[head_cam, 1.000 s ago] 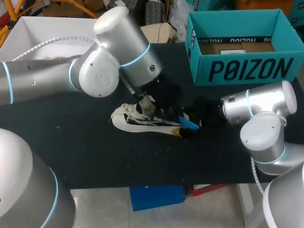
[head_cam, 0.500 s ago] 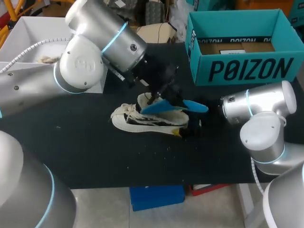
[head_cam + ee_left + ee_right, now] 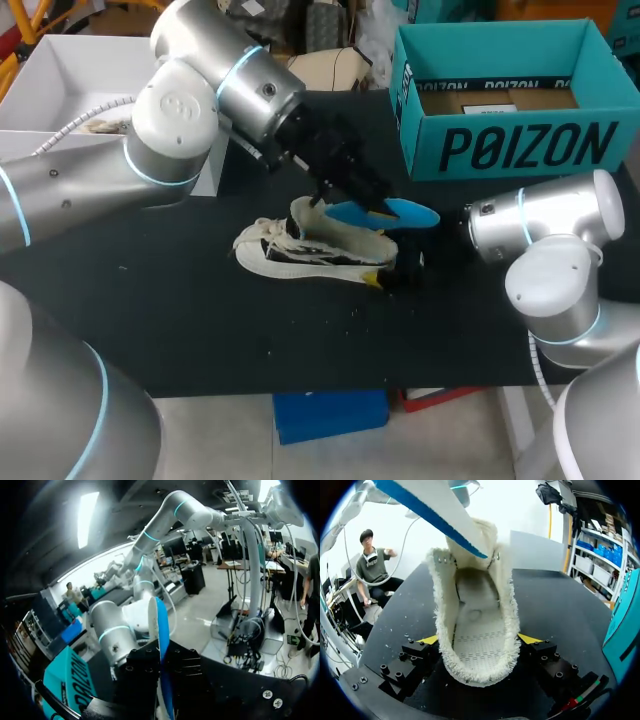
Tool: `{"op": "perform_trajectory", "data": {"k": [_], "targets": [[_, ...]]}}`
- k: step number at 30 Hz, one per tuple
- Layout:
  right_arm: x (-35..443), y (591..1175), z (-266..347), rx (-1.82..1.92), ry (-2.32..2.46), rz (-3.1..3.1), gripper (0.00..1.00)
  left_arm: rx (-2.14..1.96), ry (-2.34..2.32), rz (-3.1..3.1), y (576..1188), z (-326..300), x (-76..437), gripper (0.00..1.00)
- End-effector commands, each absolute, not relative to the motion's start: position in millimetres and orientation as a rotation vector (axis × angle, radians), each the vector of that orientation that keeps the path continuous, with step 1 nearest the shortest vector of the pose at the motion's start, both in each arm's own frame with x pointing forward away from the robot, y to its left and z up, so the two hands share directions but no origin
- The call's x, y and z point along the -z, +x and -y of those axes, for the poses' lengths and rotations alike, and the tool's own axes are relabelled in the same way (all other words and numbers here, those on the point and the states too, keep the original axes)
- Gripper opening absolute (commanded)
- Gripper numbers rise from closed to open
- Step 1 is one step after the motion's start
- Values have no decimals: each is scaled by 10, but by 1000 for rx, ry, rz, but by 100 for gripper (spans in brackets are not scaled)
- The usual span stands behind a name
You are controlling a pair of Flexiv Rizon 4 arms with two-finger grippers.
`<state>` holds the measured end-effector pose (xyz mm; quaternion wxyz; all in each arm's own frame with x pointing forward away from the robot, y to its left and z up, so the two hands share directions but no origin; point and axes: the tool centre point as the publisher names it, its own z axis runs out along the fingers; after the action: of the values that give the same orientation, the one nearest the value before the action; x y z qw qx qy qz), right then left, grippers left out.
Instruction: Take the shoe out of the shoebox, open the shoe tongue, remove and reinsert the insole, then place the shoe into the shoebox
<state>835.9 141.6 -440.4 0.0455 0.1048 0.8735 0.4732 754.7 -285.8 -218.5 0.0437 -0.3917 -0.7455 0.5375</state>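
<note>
Head view: shoe out on table, heel clamped by right gripper; insole freed, pinched in left gripper just above shoe; reinserting, then return to shoebox, yet to do.

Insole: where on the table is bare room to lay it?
Bare table between shoe and near edge; also off the toe end. Crowded between shoe and shoebox: left hand holding insole, right hand on the heel.

One shoe, one insole, one shoebox
</note>
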Motion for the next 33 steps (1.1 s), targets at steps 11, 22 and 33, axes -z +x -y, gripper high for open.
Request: {"op": "perform_trajectory", "data": {"k": [11,22,33], "targets": [[4442,8380,-1437,-1441,323,-2668,0,-1751,-968,2304,7524,2628,2002,0],[4442,8380,-1437,-1441,323,-2668,0,-1935,-787,2269,7592,2516,1588,0],[4442,8380,-1437,-1441,323,-2668,0,-2047,-646,2240,7629,2477,1267,0]]}}
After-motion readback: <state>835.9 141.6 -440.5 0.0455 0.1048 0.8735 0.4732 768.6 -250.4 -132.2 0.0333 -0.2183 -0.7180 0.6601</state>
